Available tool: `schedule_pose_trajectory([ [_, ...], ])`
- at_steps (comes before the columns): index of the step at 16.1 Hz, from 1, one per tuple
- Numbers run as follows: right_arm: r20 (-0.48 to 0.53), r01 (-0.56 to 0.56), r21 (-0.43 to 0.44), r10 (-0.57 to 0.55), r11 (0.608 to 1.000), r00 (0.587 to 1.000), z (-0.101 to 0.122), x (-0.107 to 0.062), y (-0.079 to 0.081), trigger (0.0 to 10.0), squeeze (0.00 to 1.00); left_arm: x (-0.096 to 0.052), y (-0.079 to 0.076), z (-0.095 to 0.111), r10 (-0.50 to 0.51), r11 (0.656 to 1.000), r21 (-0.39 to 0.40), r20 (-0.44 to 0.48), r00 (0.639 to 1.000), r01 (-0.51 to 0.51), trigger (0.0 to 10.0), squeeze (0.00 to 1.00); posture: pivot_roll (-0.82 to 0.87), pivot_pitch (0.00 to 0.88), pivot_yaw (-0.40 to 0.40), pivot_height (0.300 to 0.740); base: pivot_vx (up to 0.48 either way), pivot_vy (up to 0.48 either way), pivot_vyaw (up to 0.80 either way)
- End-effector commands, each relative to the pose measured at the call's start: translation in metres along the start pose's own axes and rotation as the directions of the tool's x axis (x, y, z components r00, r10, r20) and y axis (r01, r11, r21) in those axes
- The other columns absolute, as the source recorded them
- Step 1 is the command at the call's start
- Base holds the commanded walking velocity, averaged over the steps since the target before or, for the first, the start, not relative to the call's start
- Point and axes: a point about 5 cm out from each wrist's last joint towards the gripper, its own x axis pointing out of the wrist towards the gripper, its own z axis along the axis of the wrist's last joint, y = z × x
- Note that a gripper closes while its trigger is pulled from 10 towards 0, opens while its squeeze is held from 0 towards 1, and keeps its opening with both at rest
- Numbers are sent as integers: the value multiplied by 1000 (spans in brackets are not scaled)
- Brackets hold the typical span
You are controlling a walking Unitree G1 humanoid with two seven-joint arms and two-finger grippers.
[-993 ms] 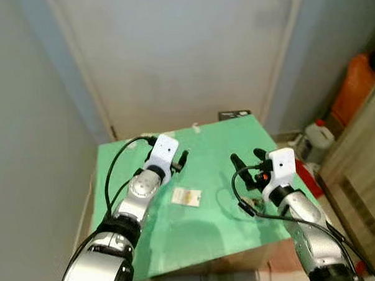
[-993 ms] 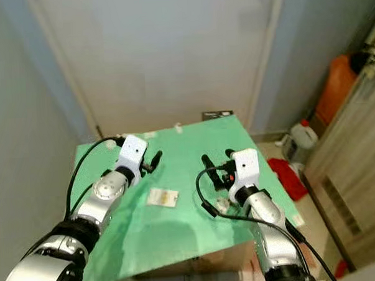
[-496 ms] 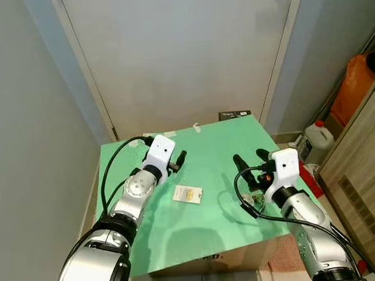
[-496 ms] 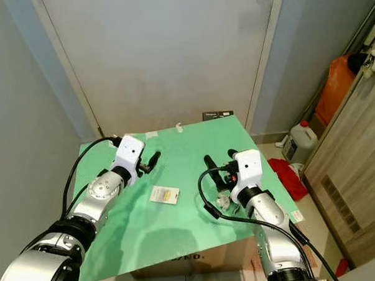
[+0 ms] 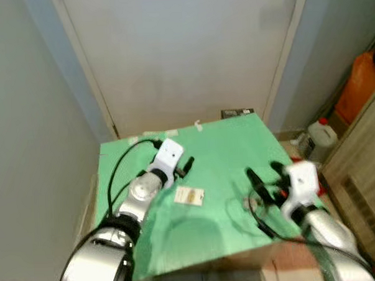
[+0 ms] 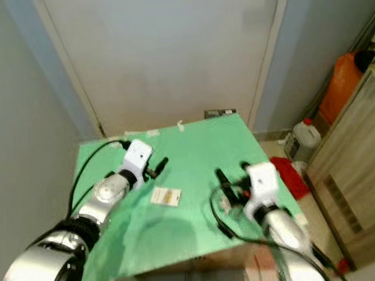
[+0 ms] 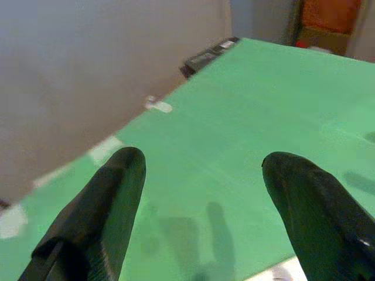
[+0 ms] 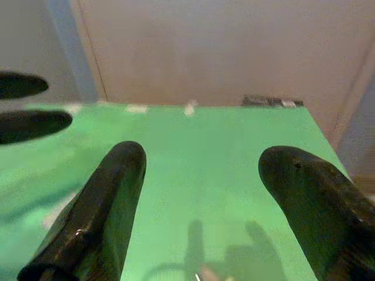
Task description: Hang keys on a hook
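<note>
Small pale bunch of keys near green tabletop's right edge | right tool wide open, empty, high above them | left tool open, empty, mid-tabletop | lower straight, pinch the ring, not loose keys

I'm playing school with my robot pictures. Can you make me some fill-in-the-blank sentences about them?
1. The table is covered in ____.
2. The small card lies between the two ____.
3. The right gripper has its fingers ____.
4. The jug by the wall is ____.

Missing words: green; grippers; open; whitish
</note>
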Motion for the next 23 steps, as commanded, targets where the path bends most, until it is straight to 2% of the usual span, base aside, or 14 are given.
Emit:
schedule_pose_trajectory([
  [1, 0, -9, -9, 9, 1000, 1000, 6, -7, 0, 10000, 0, 0, -6, -5, -11, 999, -33, -17, 1000, 11, 10000, 0, -269, 89, 8, 706, 0, 0, 0],
  [4, -18, -12, -13, 12, 1000, 1000, 7, -19, 3, 10000, 0, 2, -22, -8, -69, 996, -64, -30, 997, 66, 10000, 0, -291, 110, 4, 706, 0, 0, 0],
  [9, -69, -21, -9, 20, 1000, 997, 9, -37, 7, 10000, 0, -4, -35, -28, -62, 993, -103, -117, 991, 50, 10000, 0, -318, 154, -15, 706, 0, 0, 0],
  [10, -83, -18, -6, 17, 1000, 996, 9, -43, 7, 10000, 0, -8, -41, -38, -68, 990, -135, -154, 986, 47, 10000, 0, -325, 168, -21, 706, 0, 0, 0],
  [14, -115, -20, -3, 19, 1000, 993, 9, -53, 8, 10000, 0, -16, -43, -53, -50, 988, -153, -211, 976, 18, 10000, 0, -341, 192, -35, 706, 0, 0, 0],
  [19, -130, -16, 1, 16, 1000, 991, 11, -53, 8, 10000, 0, -18, -40, -58, -34, 989, -147, -251, 967, -3, 10000, 0, -340, 184, -35, 706, 0, 0, 0],
  [20, -131, -16, 1, 16, 1000, 991, 12, -52, 8, 10000, 0, -18, -39, -58, -35, 990, -142, -251, 967, -1, 8078, 0, -340, 183, -33, 706, 0, 0, 0],
  [21, -129, -17, 1, 17, 1000, 991, 13, -50, 7, 10000, 0, -17, -38, -56, -41, 990, -141, -249, 968, 6, 0, 0, -340, 182, -32, 706, 0, 0, 0],
  [23, -131, -16, 3, 16, 1000, 991, 12, -51, 9, 10000, 0, -18, -38, -56, -57, 992, -124, -248, 967, 26, 0, 0, -338, 180, -29, 706, 0, 0, 0],
])
